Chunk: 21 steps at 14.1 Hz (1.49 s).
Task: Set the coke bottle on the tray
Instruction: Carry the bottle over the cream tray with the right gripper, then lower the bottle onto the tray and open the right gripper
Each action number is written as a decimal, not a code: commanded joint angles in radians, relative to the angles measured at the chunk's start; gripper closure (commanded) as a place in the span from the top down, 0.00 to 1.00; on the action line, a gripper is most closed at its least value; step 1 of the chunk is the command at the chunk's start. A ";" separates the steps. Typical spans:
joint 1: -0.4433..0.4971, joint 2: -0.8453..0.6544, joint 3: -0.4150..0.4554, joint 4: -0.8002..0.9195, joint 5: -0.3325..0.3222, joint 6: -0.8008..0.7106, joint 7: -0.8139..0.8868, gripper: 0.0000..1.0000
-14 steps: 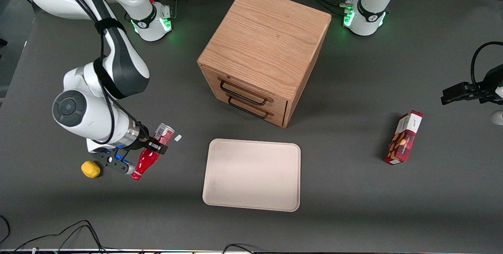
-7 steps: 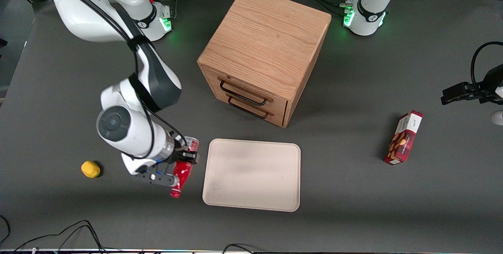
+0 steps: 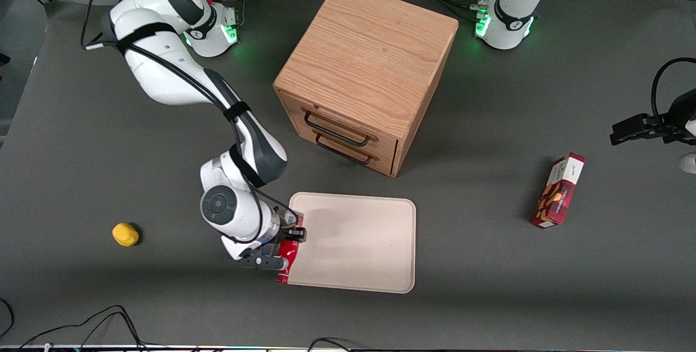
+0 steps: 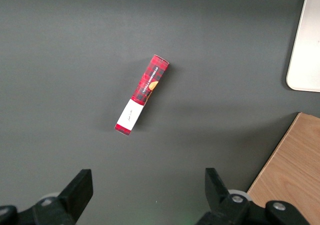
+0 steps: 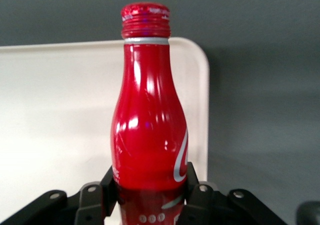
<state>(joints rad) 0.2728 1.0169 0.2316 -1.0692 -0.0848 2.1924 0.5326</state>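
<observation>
Red coke bottle (image 5: 148, 110) — gripper (image 3: 287, 246)-held — over cream tray (image 3: 359, 243) edge.

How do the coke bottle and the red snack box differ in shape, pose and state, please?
The coke bottle is round and slim with a cap; the snack box is rectangular. The bottle is held in the pincer over the tray's edge nearest the working arm; the box lies flat on the table toward the parked arm's end, untouched. Both are mainly red with white marking.

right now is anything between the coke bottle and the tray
Nothing visible is. The gripper is shut on the coke bottle, holding it at the tray edge nearest the working arm's end; the tray surface shows bare.
</observation>
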 commanded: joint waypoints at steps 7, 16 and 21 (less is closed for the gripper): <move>0.017 0.075 0.000 0.048 -0.015 0.079 0.033 0.76; 0.005 -0.001 -0.003 -0.033 -0.061 0.113 0.050 1.00; -0.073 -0.271 -0.011 -0.138 -0.058 -0.113 0.030 1.00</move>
<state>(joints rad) 0.2415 0.9204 0.2223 -1.0755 -0.1287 2.1574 0.5511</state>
